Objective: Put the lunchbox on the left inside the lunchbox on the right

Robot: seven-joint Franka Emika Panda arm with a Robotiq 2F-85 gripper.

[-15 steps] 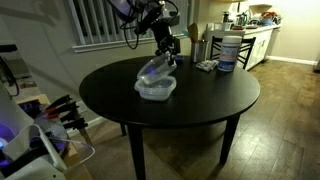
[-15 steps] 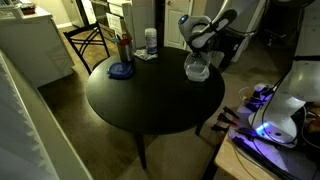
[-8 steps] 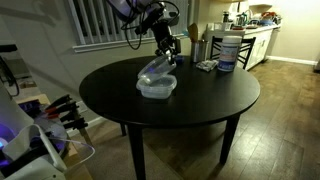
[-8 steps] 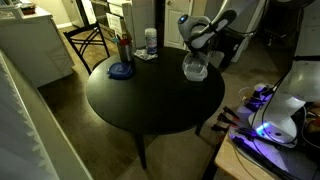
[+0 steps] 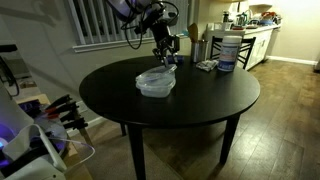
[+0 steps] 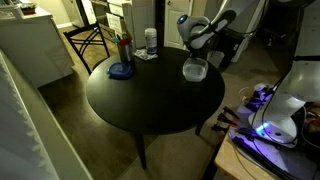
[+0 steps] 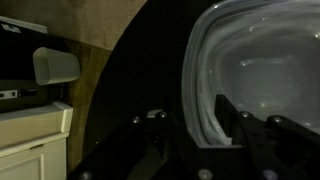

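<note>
pincer (image 7: pixel 197 122): jaws spread wide, gripping nothing, just over lunchbox rim | clear lunchboxes (image 5: pixel 155 83): upper one still tilted, dropping into lower one on tabletop (image 5: pixel 205 100), near the edge closest to arm | white jar (image 5: pixel 227 50): at another edge, well apart

In an exterior view the camera stands well back from the round black table (image 5: pixel 200 100), slightly above its top, and faces across it toward the white slatted window blinds (image 5: pixel 100 25). In an exterior view the camera sits higher and farther off, looking steeply down on the table (image 6: pixel 150 100) from another side. The wrist view hangs very near the tabletop and looks down past the dark gripper (image 7: pixel 198 118) onto the clear plastic lunchbox (image 7: pixel 260 70). All three views share that lunchbox, and both exterior views also share the white tub with a blue label (image 5: pixel 228 50).
</note>
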